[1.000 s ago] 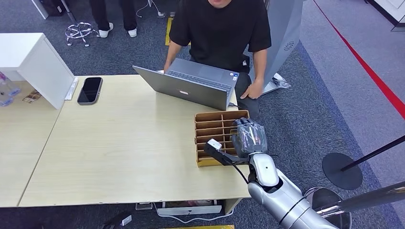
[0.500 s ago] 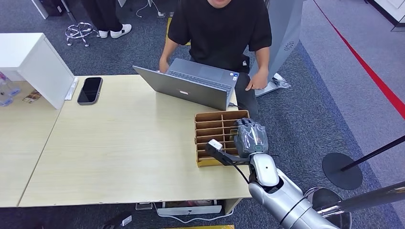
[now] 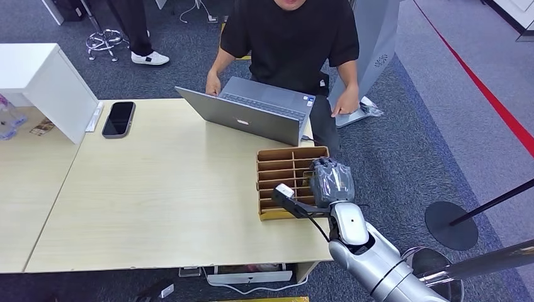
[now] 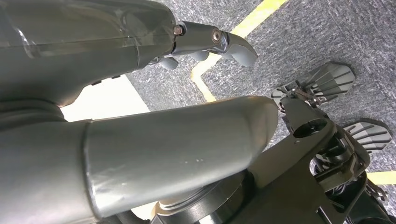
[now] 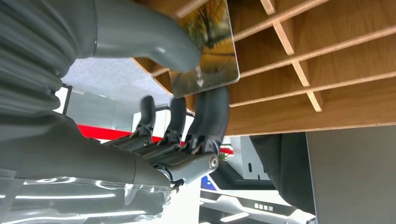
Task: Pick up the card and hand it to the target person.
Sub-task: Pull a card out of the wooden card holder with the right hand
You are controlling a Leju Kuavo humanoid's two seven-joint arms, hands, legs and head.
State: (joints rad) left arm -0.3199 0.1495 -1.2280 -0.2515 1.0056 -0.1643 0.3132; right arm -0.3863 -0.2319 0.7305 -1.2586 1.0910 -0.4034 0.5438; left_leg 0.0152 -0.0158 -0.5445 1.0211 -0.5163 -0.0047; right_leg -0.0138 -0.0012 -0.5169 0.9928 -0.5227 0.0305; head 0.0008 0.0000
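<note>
Card [image 5: 210, 46], autumn-tree print, arrow mark

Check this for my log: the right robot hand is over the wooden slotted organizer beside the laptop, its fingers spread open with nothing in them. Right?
Not quite. The right robot hand is at the wooden slotted organizer beside the laptop, but it is not empty: the right wrist view shows a card with an autumn tree picture pinched between thumb and fingers.

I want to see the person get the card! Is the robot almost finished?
Not yet. Done: the right hand has reached the wooden slotted box. In hand: its thumb and a finger pinch the card, still by the slots. Left: carry it to the person at the laptop.
</note>
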